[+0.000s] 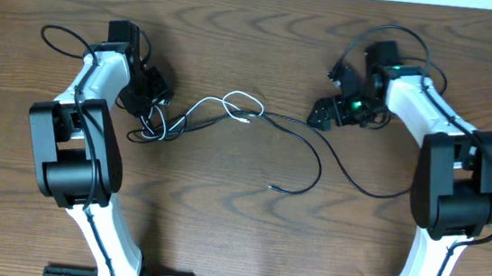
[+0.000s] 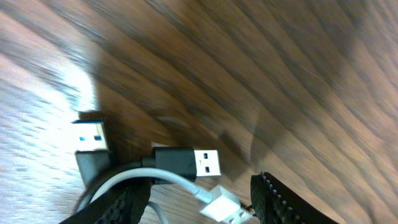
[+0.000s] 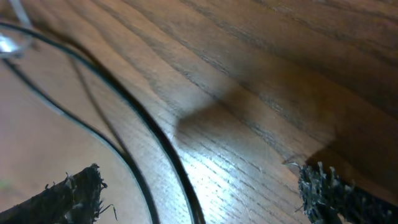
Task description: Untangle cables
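The cables lie across the middle of the table. A white cable [image 1: 217, 110] loops from a small tangle [image 1: 150, 127] toward the centre, and thin black cables [image 1: 313, 144] run on to the right. My left gripper [image 1: 148, 103] is open over the tangle. In the left wrist view its jaws [image 2: 199, 208] straddle the white cable's plug [image 2: 224, 205], next to a black USB plug [image 2: 186, 163] and a blue-tongued USB plug [image 2: 93, 140]. My right gripper [image 1: 327, 94] is open. In the right wrist view its jaws [image 3: 205, 199] straddle a black cable [image 3: 158, 152] lying on the wood.
The table is dark brown wood [image 1: 220, 217]. One black cable's loose end [image 1: 270, 187] lies at centre front, and another black cable [image 1: 376, 193] curves to the right arm's elbow. Thicker robot wires loop behind each wrist [image 1: 56, 43].
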